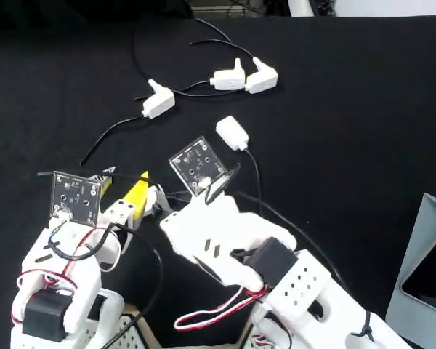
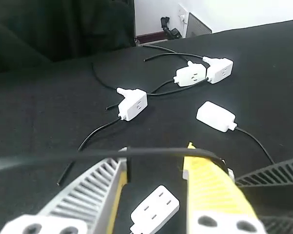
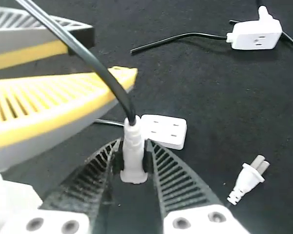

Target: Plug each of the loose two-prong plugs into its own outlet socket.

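White sockets (image 2: 132,104) (image 2: 190,75) (image 2: 219,69) (image 2: 215,116) (image 2: 154,212): five; right gripper (image 3: 133,146) clamps one plug (image 3: 132,168), second plug (image 3: 249,181) loose; left gripper (image 2: 156,151) half open.

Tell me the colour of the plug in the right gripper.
White plug, black cord; clearest in the right wrist view.

We find no legible text, label, brand, number or sign. Each white plastic outlet socket (image 1: 158,102), each white two-prong plug (image 3: 247,182) and the black counter (image 1: 349,145) present no readable marking.
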`<action>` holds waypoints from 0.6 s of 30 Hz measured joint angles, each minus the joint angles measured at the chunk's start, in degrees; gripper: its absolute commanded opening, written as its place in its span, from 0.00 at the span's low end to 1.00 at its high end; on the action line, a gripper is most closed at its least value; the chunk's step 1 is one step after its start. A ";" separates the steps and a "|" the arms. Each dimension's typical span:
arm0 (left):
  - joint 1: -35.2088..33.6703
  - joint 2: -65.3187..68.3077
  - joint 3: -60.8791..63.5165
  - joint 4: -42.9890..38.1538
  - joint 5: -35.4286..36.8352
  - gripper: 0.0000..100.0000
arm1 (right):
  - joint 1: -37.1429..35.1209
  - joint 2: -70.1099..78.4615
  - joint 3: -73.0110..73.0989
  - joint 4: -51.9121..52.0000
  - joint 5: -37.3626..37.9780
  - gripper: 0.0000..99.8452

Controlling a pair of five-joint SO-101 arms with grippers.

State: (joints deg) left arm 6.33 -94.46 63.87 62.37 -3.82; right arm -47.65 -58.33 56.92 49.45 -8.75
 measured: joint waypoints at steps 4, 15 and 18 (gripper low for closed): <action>2.37 -0.26 0.00 0.00 -1.76 0.20 | -0.88 0.00 0.00 0.00 0.26 0.01; 7.30 -0.53 0.00 1.85 -8.00 0.19 | -0.97 0.00 0.00 0.09 0.35 0.01; 5.54 -0.53 0.00 1.93 -8.09 0.19 | -0.09 0.00 0.00 -0.35 0.35 0.01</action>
State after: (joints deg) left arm 11.87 -94.99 63.87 64.31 -11.91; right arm -47.74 -58.33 56.92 49.10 -8.40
